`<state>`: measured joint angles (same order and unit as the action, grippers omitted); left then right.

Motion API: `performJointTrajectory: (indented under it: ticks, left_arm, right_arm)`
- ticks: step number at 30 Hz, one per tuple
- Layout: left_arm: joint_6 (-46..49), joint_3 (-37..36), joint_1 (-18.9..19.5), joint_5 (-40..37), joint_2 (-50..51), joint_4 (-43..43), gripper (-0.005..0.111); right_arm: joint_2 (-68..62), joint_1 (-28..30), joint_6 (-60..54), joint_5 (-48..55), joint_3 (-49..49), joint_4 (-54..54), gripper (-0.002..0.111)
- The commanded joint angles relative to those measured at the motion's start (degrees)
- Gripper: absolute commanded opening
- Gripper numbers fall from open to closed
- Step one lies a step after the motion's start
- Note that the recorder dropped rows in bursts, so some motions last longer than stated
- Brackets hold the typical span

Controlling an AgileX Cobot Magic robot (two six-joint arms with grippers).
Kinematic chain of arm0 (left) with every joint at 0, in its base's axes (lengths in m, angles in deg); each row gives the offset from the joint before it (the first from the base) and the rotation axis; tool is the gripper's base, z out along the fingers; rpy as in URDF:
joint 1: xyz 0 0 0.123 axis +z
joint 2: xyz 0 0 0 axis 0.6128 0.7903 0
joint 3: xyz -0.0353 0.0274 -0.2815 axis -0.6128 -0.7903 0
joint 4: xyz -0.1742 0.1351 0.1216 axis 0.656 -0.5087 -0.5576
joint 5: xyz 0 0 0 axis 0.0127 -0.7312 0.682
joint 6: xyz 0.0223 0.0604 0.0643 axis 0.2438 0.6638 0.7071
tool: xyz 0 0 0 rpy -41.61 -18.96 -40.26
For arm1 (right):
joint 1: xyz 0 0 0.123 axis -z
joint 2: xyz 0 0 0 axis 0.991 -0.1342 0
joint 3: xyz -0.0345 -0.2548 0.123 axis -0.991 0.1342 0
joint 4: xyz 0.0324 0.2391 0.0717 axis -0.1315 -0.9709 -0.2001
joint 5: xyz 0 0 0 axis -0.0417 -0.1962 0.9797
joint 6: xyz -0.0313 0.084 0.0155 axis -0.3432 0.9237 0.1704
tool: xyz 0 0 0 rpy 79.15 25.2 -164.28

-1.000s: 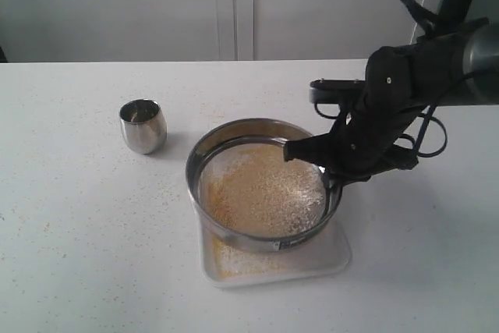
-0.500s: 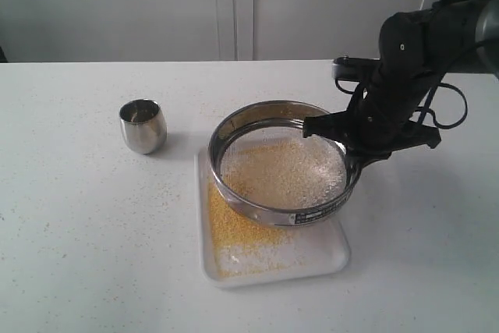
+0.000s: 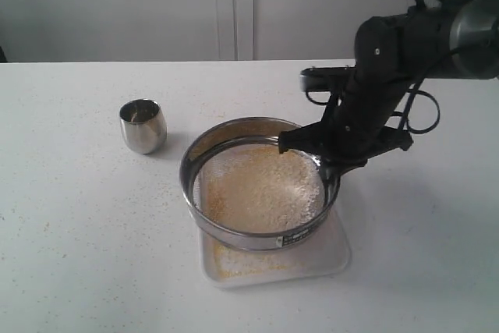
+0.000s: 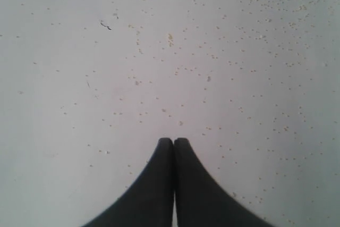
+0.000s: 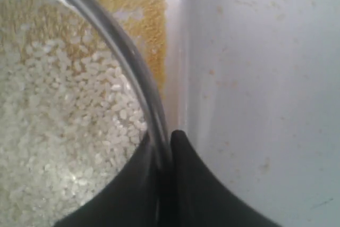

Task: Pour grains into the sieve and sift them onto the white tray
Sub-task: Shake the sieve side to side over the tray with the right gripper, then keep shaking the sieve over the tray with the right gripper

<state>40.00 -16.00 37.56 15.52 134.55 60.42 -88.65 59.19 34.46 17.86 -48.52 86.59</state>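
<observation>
The round steel sieve [image 3: 257, 185] hangs just above the white tray [image 3: 335, 251], covering most of it. Pale grains [image 3: 265, 185] lie on its mesh, and fine yellow grains [image 3: 242, 264] show on the tray below. My right gripper [image 3: 327, 171] is shut on the sieve's right rim [image 5: 135, 73], one finger inside and one outside; whitish grains [image 5: 64, 126] fill the mesh there, and yellow grains [image 5: 143, 9] lie beyond the rim. My left gripper [image 4: 173, 141] is shut with nothing in it, over bare tabletop speckled with stray grains; it is out of the exterior view.
A small steel cup [image 3: 143, 125] stands on the white table [image 3: 78, 232] left of the sieve. Stray granules dot the tabletop around it. A pale wall with panel seams runs behind the table's far edge.
The sieve swung right and away half a second ago, baring yellow grains on the tray's left, and has now swung back left over the tray with my right gripper.
</observation>
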Motion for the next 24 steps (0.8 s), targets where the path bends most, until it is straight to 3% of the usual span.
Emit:
performJointTrajectory:
  ticks: [1, 6, 7, 10, 11, 16, 17, 19, 21, 24]
  left_arm:
    - [0.0, -0.4, 0.1, -0.5, -0.5, 0.6, 0.000]
    - [0.0, -0.4, 0.1, -0.5, -0.5, 0.6, 0.000]
    - [0.0, -0.4, 0.1, -0.5, -0.5, 0.6, 0.000]
    - [-0.1, -0.4, 0.1, -0.5, -0.5, 0.6, 0.000]
    - [-0.1, -0.4, 0.1, -0.5, -0.5, 0.6, 0.000]
    - [-0.1, -0.4, 0.1, -0.5, -0.5, 0.6, 0.000]
    - [-0.1, -0.4, 0.1, -0.5, -0.5, 0.6, 0.000]
    - [-0.1, -0.4, 0.1, -0.5, -0.5, 0.6, 0.000]
    - [-0.1, -0.4, 0.1, -0.5, -0.5, 0.6, 0.000]
    - [-0.1, -0.4, 0.1, -0.5, -0.5, 0.6, 0.000]
  right_arm:
    - [0.6, 2.2, 14.9, -3.4, -0.6, 6.7, 0.000]
    - [0.6, -1.3, -3.4, -0.3, -0.6, -3.1, 0.000]
    - [0.6, -1.6, -3.0, -1.2, -0.6, 0.3, 0.000]
    - [0.1, 1.2, 15.3, -2.4, -0.6, 10.4, 0.000]
    - [0.0, 1.8, 17.4, -2.1, -0.6, 9.2, 0.000]
    - [0.2, -0.3, -3.2, 2.4, -0.6, -1.9, 0.000]
    - [0.2, -0.4, -3.9, 1.7, -0.6, 0.0, 0.000]
    - [0.1, 1.4, 6.4, -1.0, -0.6, 5.0, 0.000]
    - [-0.1, 2.9, 11.8, -1.7, -0.6, 3.0, 0.000]
    - [0.0, 2.0, -3.1, 1.7, -0.6, -6.7, 0.000]
